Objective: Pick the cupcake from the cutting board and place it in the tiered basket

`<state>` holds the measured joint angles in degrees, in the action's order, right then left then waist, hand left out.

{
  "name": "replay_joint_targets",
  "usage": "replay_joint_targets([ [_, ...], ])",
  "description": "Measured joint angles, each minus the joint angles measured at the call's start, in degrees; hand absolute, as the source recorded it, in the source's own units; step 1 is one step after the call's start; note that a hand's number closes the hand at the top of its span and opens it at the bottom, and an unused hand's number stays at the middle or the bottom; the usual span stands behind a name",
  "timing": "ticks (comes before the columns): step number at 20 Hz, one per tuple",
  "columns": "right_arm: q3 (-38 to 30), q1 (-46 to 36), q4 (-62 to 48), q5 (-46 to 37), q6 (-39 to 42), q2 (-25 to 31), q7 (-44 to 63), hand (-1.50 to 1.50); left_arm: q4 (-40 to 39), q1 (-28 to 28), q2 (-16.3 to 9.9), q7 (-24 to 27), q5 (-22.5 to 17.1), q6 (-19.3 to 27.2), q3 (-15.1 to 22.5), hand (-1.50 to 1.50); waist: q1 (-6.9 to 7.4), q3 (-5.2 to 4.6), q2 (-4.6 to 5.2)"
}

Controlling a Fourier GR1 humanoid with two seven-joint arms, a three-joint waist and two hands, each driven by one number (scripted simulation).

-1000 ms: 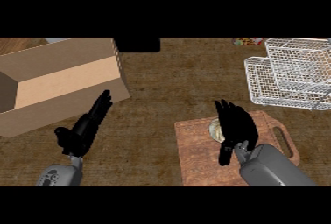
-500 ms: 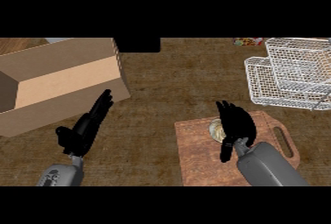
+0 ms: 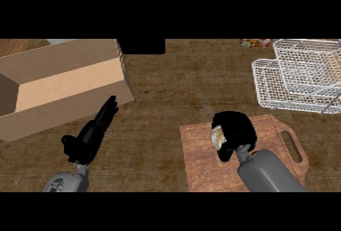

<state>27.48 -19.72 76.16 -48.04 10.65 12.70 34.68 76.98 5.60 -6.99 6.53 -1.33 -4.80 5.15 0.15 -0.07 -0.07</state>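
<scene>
The light is dim and even, with no glare anywhere. The dark brown wooden counter looks murky. At nine o'clock, the open tan cardboard box is lit on its inside floor, its left end shadowed. The black hands lose all detail.

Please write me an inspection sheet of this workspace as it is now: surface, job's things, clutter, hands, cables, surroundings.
Surface: brown counter.
Job's things: cupcake on the cutting board, mostly hidden by the right hand; white wire tiered basket at the far right, apart from the board.
Clutter: open cardboard box at the far left; a small colourful item behind the basket, too small to tell.
Hands: right hand curled round the cupcake; left hand open, fingers straight, beside the box.
Cables: nothing seen.
Surroundings: dark block at the far edge.
</scene>
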Motion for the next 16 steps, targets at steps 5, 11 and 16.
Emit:
replay_joint_targets([
  [5, -1.42, 0.26, 0.47, -3.7, 0.36, -2.75, -1.74, 1.5, 0.18, 0.87, -0.11, -0.87, 0.01, -1.2, -1.43, 0.0, -0.04, 0.04, 0.03],
  [11, -9.0, 3.33, 2.48, -2.8, -0.41, 6.72, -10.63, 1.5, 1.72, -0.35, -0.16, -1.71, -0.03, -1.4, -2.25, 0.0, -0.99, 0.13, -0.01],
  [16, -21.36, 6.37, -2.09, 2.78, -1.88, 22.59, -23.49, 1.5, 2.06, -1.32, -0.39, -1.24, -0.47, -0.68, -3.49, 0.0, -3.7, 0.48, 0.3],
])
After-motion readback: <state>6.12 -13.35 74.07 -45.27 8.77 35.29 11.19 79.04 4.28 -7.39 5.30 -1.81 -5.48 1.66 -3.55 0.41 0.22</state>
